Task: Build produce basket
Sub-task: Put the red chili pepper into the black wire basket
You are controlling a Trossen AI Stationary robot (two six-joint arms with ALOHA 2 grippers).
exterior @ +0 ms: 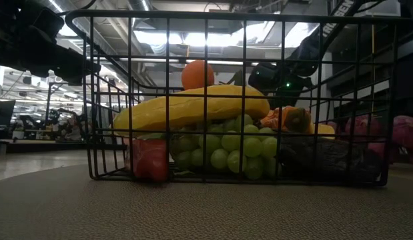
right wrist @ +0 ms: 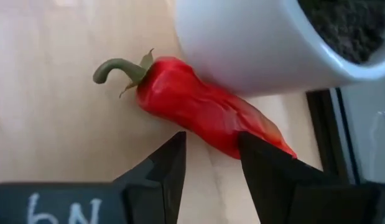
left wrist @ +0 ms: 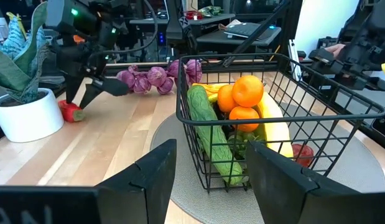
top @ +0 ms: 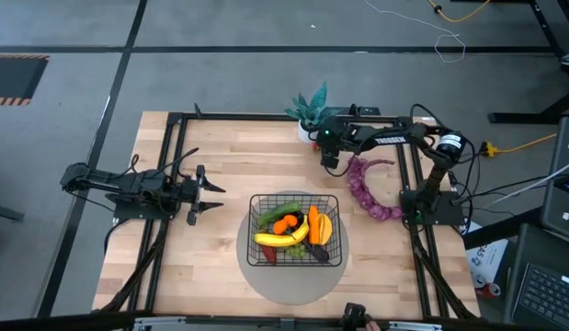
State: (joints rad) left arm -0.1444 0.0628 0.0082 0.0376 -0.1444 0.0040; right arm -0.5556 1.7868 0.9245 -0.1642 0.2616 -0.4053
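The basket [top: 294, 230] sits on a round grey disc [top: 293, 280] near the front middle of the table [top: 210, 276]; inside it lie a banana [top: 280, 237], a cucumber [top: 277, 213], oranges [top: 286, 223], green grapes [exterior: 226, 148] and a carrot [top: 313, 225]; a red piece [exterior: 150, 160] shows low at the near mesh in the low view.

A long purple lumpy string [top: 369, 188] curls on the wood to the right of the basket, apart from it, near the right arm's base.

The right gripper [top: 330, 162] is at the back of the table beside a potted plant [top: 313, 108] in a white pot [right wrist: 267, 43]; a red pepper [right wrist: 204, 106] lies on the wood touching the pot's side; the gripper's fingers [right wrist: 167, 165] stand parted just at the pepper, both tips at its near edge, not yet pinching it as far as the wrist view shows.

The left gripper [top: 209, 190] waits over the table's left side, pointing at the basket, its fingers [left wrist: 156, 177] spread and holding nothing.
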